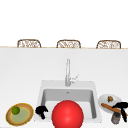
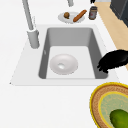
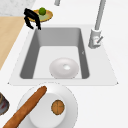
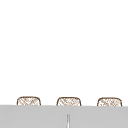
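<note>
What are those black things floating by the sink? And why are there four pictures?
Those black things are the robot: just two hands, with no arms or body. The four pictures show one pretend kitchen from the front, from the left, from the right, and from higher up, where you see three chair backs.

The left hand floats with its fingers curled downward at the sink's front left corner, holding nothing. Beside it is a woven yellow plate with a green fruit.

The right hand hangs beside a white plate with a long brown stick and a small brown ball, next to a dark jar. I cannot tell whether it grips anything.

A white bowl sits in the sink. The big red ball shows in the front picture.
</note>
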Controlling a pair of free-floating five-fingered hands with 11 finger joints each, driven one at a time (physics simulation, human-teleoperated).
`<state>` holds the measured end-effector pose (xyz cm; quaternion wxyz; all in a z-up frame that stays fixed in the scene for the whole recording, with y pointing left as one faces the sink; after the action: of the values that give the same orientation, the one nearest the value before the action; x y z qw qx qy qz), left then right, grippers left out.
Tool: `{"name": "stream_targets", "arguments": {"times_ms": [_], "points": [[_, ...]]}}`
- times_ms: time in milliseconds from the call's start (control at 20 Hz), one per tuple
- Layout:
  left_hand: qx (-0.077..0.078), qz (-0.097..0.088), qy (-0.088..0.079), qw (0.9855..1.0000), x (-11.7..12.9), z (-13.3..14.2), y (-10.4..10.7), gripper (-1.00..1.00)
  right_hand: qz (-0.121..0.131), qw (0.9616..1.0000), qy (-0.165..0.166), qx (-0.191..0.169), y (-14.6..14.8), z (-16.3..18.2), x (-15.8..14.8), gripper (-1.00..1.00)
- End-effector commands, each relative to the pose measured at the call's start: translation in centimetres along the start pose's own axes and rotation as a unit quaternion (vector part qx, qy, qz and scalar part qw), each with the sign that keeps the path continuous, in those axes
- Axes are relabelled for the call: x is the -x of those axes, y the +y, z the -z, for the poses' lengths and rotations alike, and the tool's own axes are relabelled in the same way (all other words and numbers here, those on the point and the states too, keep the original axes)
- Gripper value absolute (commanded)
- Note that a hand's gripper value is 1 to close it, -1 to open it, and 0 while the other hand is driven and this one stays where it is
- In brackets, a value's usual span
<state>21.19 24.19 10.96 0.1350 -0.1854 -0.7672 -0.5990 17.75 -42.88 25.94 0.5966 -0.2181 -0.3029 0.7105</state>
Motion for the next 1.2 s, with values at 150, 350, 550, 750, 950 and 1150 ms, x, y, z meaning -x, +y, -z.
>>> {"name": "stream_targets", "arguments": {"times_ms": [150, 350, 550, 750, 950, 1150], "points": [[0.0, 0.0, 0.0, 1.0, 0.0, 0.0, 0.0, 0.0, -0.023, 0.9996, 0.015, 0.012, 0.6, 1.6, -0.9, -1.0], [0.0, 0.0, 0.0, 1.0, 0.0, 0.0, 0.0, 0.0, -0.022, 0.9997, 0.006, -0.001, 1.6, 2.8, -0.9, -1.0], [0.0, 0.0, 0.0, 1.0, 0.0, 0.0, 0.0, 0.0, -0.028, 0.9996, 0.0, -0.006, 1.8, 4.6, -0.4, -1.0], [0.0, 0.0, 0.0, 1.0, 0.0, 0.0, 0.0, 0.0, -0.012, 0.9998, 0.013, -0.012, 1.5, 5.7, -0.4, -1.0], [0.0, 0.0, 0.0, 1.0, 0.0, 0.0, 0.0, 0.0, -0.013, 0.9998, -0.009, -0.009, 1.7, 6.4, 0.9, -1.0], [0.0, 0.0, 0.0, 1.0, 0.0, 0.0, 0.0, 0.0, -0.007, 0.9999, -0.003, -0.015, 2.2, 6.9, 0.6, -1.0]]}}
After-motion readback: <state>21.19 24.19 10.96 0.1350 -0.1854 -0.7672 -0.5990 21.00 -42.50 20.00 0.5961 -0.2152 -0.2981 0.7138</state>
